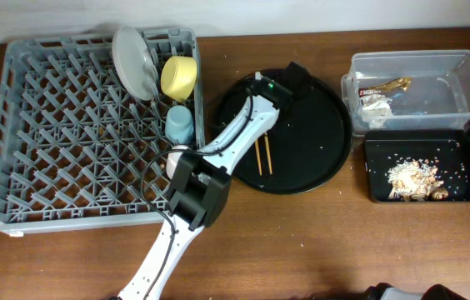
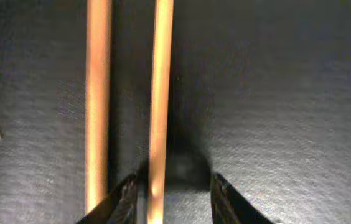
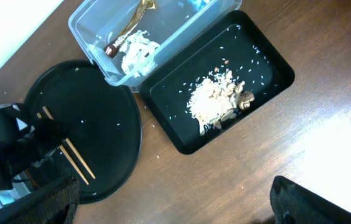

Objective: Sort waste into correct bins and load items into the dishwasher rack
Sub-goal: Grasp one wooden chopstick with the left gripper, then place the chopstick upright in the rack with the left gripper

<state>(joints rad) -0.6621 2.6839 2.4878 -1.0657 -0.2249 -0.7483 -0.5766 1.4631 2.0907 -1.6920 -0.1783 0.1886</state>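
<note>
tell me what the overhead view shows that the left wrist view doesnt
Only overhead: the dishwasher rack holding the plate, yellow bowl and blue cup; the clear tub with tissue and wrapper; the black rectangular tray with food scraps.
Only left wrist: the left tool, closing, its fingers either side of one chopstick.
Both: the two chopsticks lying on the round black tray.
</note>
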